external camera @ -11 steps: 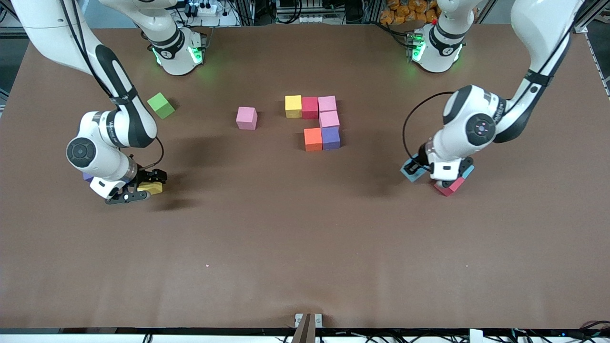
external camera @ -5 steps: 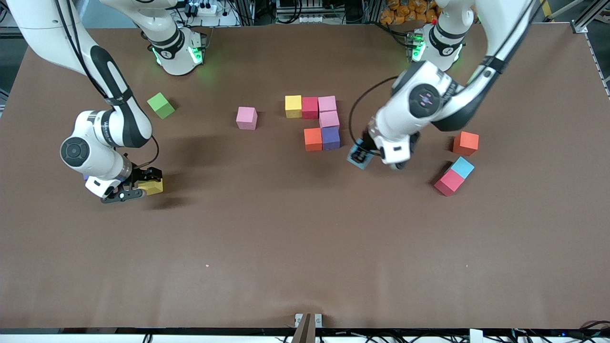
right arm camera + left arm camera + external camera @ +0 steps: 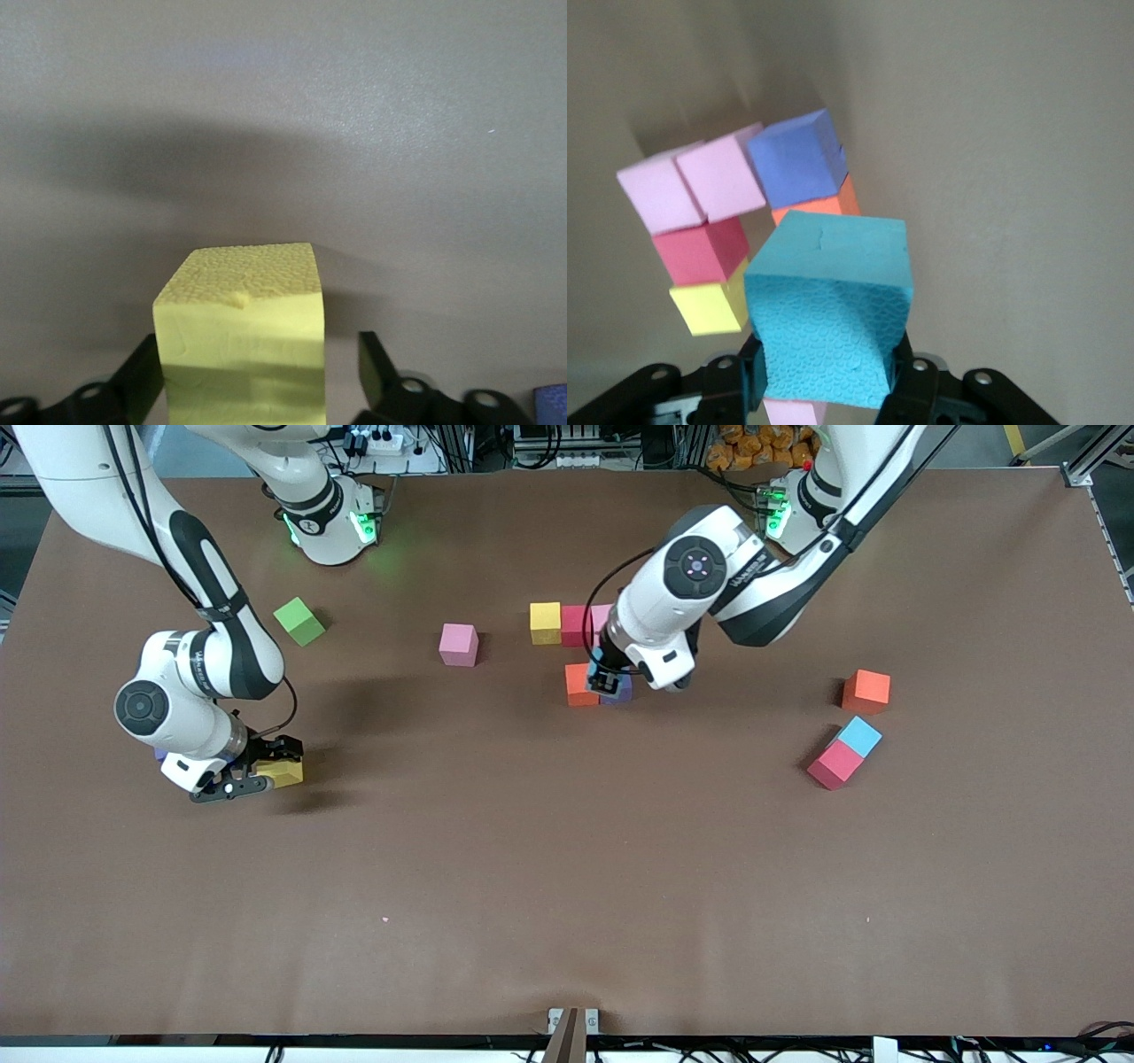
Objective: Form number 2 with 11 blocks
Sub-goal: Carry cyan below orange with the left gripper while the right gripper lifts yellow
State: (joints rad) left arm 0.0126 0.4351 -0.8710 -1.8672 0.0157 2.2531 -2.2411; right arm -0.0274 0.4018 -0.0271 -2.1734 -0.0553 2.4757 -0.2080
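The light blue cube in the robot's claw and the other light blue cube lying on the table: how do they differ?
The held light blue cube is clamped in the left gripper, up in the air over the half-built figure; the loose light blue cube rests on the table, ungripped. The loose one touches a red cube; the held one touches only the gripper's fingers. Both look the same colour, shape and size.

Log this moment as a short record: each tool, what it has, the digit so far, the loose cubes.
left tool: shut on light blue cube, over the started digit
right tool: open, astride yellow cube on the table, toward the right arm's end
started digit: yellow, red, two pink, purple and orange cubes, touching
loose cubes: pink cube; orange cube; red cube touching second light blue cube
apart: green cube
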